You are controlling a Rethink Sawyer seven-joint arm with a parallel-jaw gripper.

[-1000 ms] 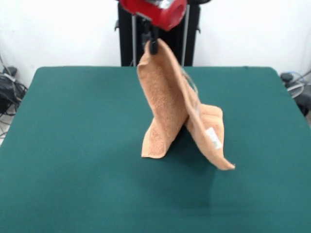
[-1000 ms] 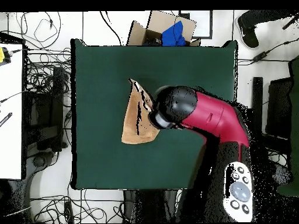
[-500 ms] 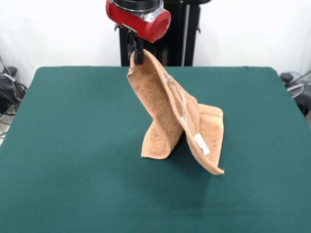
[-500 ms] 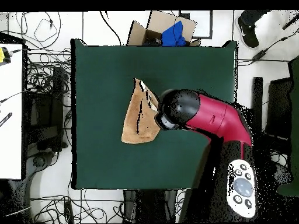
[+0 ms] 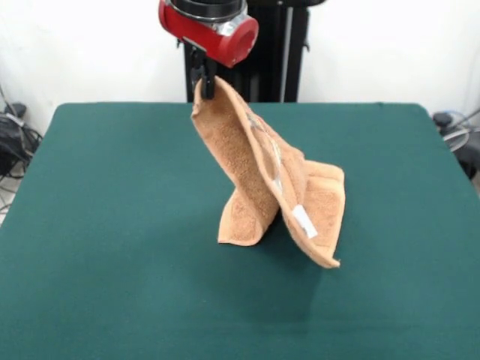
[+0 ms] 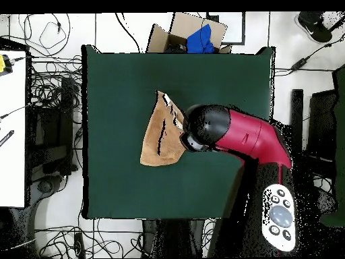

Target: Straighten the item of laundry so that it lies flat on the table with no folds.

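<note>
One wide green table (image 5: pixel 112 225) fills both views. The landmark here is the towel (image 5: pixel 255 172), a peach-orange terry square that stands near the table's middle, well clear of every edge.

Above the towel's top corner hangs the red and black arm (image 6: pixel 242 135). Its gripper (image 5: pixel 203 81) has its jaws closed on that corner, so the cloth is drawn up into a steep tent. Below the held corner two panels fall away: one drops to a folded lower edge resting on the table, and the other slopes toward the camera in the front view, with its lowest corner seeming to float just off the cloth surface. On that sloping panel, near its lower end, sits a small white tag (image 5: pixel 304 221).

The towel is far from flat; most of it is lifted or doubled. The risks, as I judge them:
- Letting go from this height would probably drop the cloth in a heap, adding creases.
- A thin pinch on one corner may slip under the hanging weight.
- Dragging sideways with the lower edge folded under could roll that fold tighter.
</note>
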